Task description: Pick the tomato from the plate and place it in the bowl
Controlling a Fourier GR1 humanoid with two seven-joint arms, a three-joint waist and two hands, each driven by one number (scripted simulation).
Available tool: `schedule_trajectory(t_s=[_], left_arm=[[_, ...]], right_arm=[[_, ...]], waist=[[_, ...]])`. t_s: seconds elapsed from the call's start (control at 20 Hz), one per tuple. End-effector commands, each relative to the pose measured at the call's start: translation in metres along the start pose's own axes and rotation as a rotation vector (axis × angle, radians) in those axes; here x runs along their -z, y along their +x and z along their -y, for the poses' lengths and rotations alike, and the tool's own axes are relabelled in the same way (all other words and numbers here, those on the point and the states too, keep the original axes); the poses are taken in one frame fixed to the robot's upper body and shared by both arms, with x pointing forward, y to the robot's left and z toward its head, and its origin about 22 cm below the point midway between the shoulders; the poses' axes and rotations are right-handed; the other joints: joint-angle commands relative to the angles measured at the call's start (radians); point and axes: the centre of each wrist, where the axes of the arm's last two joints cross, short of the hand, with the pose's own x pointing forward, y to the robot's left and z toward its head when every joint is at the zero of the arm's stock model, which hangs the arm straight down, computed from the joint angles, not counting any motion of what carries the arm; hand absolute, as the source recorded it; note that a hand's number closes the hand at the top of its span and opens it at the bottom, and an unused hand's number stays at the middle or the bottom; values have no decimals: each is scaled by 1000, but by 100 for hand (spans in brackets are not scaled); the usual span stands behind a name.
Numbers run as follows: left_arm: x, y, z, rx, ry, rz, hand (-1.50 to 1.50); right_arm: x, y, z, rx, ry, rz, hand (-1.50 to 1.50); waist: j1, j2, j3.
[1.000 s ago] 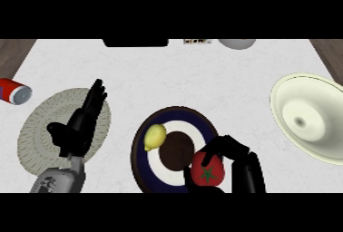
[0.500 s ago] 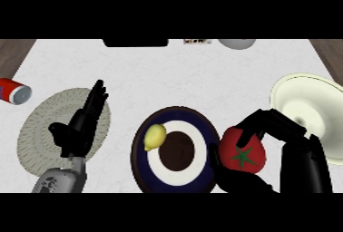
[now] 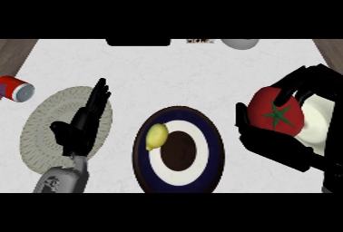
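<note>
My right hand (image 3: 281, 145) is curled round the red tomato (image 3: 276, 111) with its green stem, holding it raised at the right of the head view. It hangs over the left side of the cream bowl (image 3: 323, 118), most of which the hand hides. The dark blue plate (image 3: 209, 140) with white ring and brown centre lies in the middle of the counter, and a yellow lemon (image 3: 157, 136) rests on its left part. My left hand (image 3: 84, 124) stays open over the counter's left side, fingers up.
A round woven mat (image 3: 41, 122) lies under the left hand. A red can (image 3: 15, 87) lies on its side at the far left. A grey round object (image 3: 240, 43) and a dark item (image 3: 139, 42) sit along the back edge.
The right hand lifted the tomato off the plate's right edge and carried it up and to the right, over the bowl. The left hand has not moved.
</note>
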Motion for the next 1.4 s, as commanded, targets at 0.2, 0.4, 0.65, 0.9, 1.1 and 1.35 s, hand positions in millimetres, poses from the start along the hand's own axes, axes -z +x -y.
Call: schedule_trajectory(t_s=[0.2, 0.4, 0.65, 0.9, 1.1, 1.35], left_arm=[[-5, -4, -11, 7, 1, 4, 0], [8, 7, -6, 0, -2, 8, 0], [2, -16, 1, -9, 9, 18, 0], [19, 4, -10, -3, 2, 23, 0], [0, -4, -7, 5, -7, 10, 0], [7, 5, 7, 8, 0, 11, 0]], right_arm=[[44, -29, 21, -269, -7, -192, 150], [71, -67, 29, -459, -16, -229, 150], [94, -107, 40, -474, -24, -240, 150], [87, -169, 34, -527, -34, -275, 150], [92, -218, 40, -541, -33, -310, 150], [81, -258, 42, -453, 87, -385, 150]], waist=[[1, 2, 0], [3, 7, 1], [3, 6, 1], [0, 6, 2], [9, 6, 2], [9, 6, 3]])
